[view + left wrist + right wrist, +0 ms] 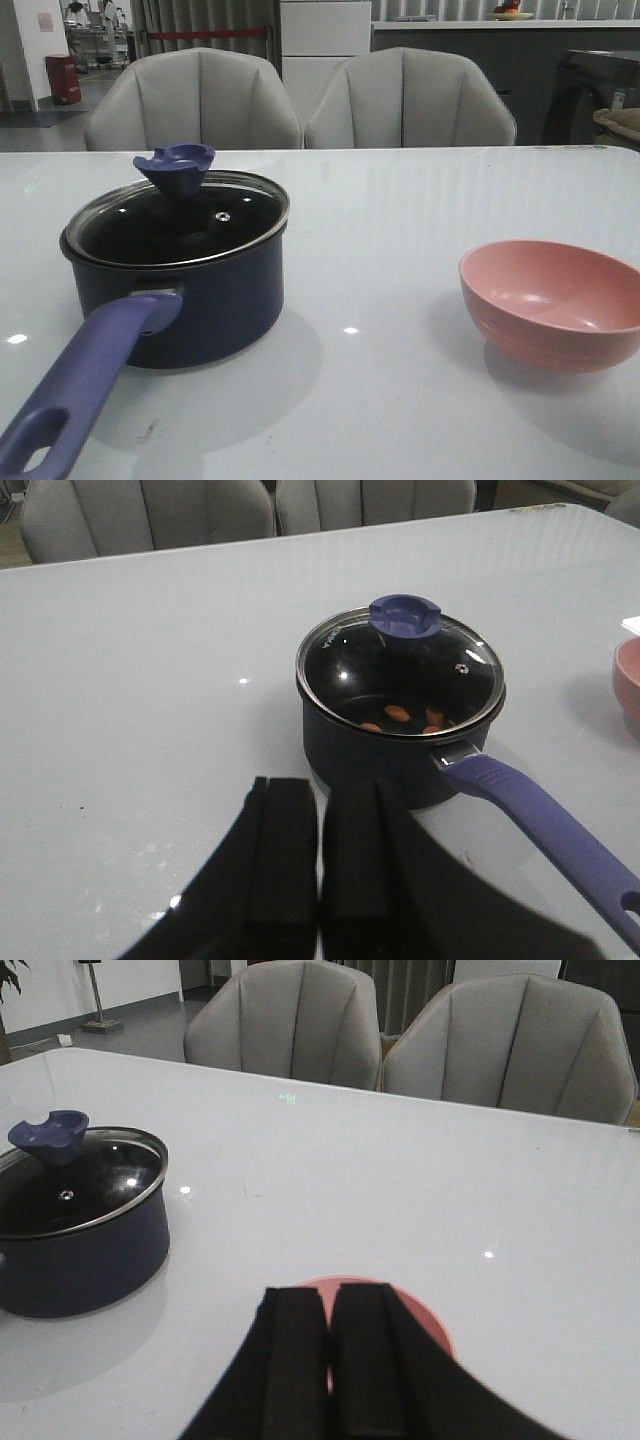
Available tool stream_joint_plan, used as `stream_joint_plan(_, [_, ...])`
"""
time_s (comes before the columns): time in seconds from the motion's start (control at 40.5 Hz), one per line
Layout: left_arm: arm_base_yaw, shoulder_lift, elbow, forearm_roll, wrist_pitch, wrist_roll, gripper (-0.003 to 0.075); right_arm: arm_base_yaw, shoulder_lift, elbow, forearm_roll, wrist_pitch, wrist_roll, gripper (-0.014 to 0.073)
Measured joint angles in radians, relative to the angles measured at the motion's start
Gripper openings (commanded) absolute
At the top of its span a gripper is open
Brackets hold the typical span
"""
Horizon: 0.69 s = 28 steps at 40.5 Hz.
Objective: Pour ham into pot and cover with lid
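Apparently done: lid [180, 218] sits on pot [178, 296], ham [398, 713] inside. Both end effectors, left [320, 855] and right [328, 1360], fingers together, empty. I'd check the lid's seating.

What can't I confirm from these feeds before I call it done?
- Ham count: left wrist view, glare on the lid blurs it; unseen in front view.
- Pink bowl: right wrist view, right claw covers it.
- Pot handle end: front view, cut off by the edge.
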Motion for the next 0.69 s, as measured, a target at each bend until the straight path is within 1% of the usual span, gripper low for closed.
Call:
stream_joint_plan(0.247, [0.0,0.0,0.0,0.0,-0.006,0.0,0.0114,0.0,0.0,0.0,0.0,0.0,0.0,0.0161])
stream_joint_plan(0.37, [0.01,0.0,0.036,0.005,-0.112,0.002,0.0114,0.0,0.0,0.0,0.0,0.0,0.0,0.0161])
stream_joint_plan(0.469, [0.061,0.0,0.087,0.005,-0.223,0.004,0.0114,0.0,0.0,0.0,0.0,0.0,0.0,0.0161])
stream_joint_plan(0.691, [0.249,0.0,0.223,0.005,-0.419,0.004,0.0114,0.0,0.0,0.0,0.0,0.0,0.0,0.0161])
